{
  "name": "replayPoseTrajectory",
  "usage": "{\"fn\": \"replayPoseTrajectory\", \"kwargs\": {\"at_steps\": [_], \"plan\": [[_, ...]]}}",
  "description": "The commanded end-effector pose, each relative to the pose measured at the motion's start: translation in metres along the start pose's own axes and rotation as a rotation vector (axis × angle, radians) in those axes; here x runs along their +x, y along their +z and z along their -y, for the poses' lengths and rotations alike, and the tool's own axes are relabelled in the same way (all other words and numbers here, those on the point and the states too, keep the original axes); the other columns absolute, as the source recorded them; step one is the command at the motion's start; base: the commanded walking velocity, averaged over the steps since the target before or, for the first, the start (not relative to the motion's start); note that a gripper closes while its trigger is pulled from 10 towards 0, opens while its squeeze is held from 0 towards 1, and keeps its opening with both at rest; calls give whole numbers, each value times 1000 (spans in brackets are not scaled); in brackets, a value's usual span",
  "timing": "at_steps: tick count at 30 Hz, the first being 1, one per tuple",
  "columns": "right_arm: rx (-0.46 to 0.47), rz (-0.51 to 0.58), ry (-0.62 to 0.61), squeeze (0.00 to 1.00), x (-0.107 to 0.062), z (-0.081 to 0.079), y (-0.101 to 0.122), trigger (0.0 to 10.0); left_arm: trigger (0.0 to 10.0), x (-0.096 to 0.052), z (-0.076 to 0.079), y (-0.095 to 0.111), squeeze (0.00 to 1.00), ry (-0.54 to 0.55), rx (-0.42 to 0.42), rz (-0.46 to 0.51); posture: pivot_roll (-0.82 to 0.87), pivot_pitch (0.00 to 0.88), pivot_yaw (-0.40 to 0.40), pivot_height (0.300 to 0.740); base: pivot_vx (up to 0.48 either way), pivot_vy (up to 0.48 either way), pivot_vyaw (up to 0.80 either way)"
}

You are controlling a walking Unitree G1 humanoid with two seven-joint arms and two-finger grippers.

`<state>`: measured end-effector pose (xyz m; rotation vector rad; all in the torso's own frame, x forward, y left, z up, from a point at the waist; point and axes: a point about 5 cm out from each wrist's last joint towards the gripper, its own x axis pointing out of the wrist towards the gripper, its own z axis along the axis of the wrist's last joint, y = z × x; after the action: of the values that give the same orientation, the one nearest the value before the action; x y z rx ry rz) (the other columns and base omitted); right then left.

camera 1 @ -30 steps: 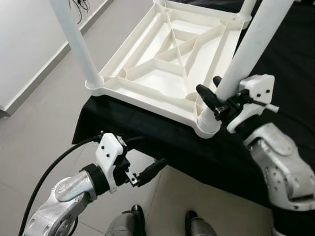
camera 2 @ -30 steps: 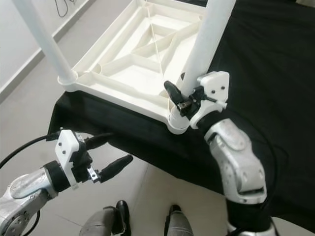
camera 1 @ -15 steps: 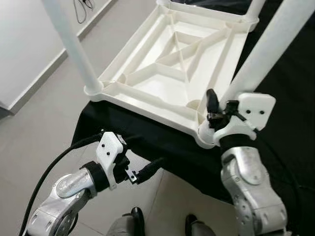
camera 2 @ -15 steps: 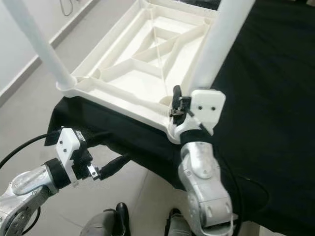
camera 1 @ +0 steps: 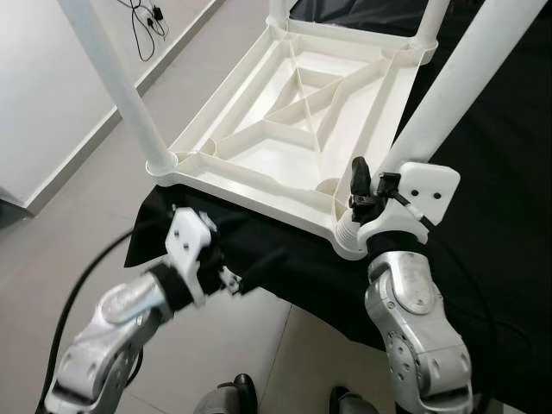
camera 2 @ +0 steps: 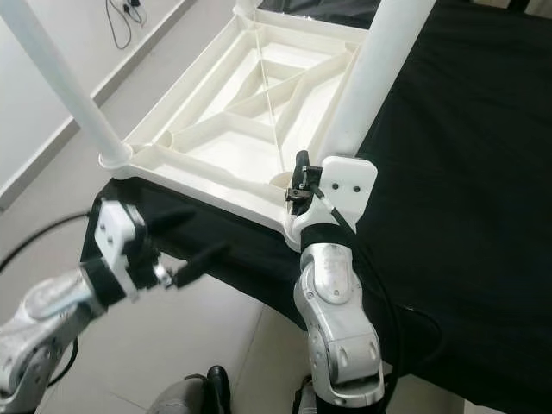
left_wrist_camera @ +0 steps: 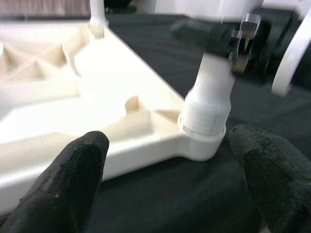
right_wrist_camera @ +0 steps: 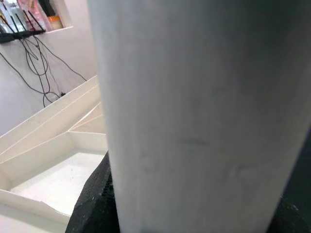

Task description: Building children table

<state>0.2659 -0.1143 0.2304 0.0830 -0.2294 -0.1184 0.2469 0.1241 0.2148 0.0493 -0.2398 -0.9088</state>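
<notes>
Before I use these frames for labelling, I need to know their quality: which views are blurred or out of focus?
Left eye view: left gripper and its arm are motion-smeared; tabletop and right gripper are sharp. Left wrist view: soft overall, near fingers and the table leg fuzzy. Right wrist view: leg so close it is a featureless blur.

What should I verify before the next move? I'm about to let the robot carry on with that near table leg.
1. Right hand closed around the near leg, low by its socket: ok.
2. Leg base in the corner socket: ok; fully seated: cannot tell.
3. Upturned tabletop resting on the black cloth: ok.
4. Left hand open, apart from the tabletop: ok.
5. Far left leg standing in its corner: ok.
</notes>
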Motion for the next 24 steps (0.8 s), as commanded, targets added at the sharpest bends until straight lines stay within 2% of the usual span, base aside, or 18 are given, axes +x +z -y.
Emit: {"fn": "replayPoseTrajectory", "kwargs": {"at_steps": [1,5,7,8,12,13,15,16,19,24], "plan": [[-78,-109,-22,0,-1,6,-27,10000,10000,5,-4,14,0,-4,-15,55,-11,248,86,740,0,0,0],[-110,-88,1,0,0,5,-27,10000,10000,11,-9,28,0,-15,0,99,-9,244,88,740,0,0,0],[-175,-90,42,0,-2,6,-33,10000,10000,20,-16,54,0,-39,14,177,-11,243,91,740,0,0,0],[-175,-90,42,0,-2,6,-33,10000,10000,20,-16,54,0,-39,14,177,-11,243,91,740,0,0,0],[-211,-96,94,0,-1,1,-37,10000,10000,32,-18,81,0,-84,-7,270,-14,239,91,740,0,0,0],[-211,-96,94,0,-1,1,-37,10000,10000,32,-18,81,0,-84,-7,270,-14,239,91,740,0,0,0],[-206,-99,116,0,0,-4,-38,10000,10000,42,-15,98,0,-155,-18,313,-12,234,90,740,0,0,0],[-206,-99,116,0,0,-4,-38,10000,10000,42,-15,98,0,-155,-18,313,-12,234,90,740,0,0,0],[-195,-104,137,0,1,-9,-41,10000,10000,55,-14,116,0,-246,-8,336,-12,232,91,740,0,0,0],[-187,-100,153,0,4,-11,-41,10000,10000,69,-23,126,0,-261,40,314,-11,229,89,740,0,0,0]]}}
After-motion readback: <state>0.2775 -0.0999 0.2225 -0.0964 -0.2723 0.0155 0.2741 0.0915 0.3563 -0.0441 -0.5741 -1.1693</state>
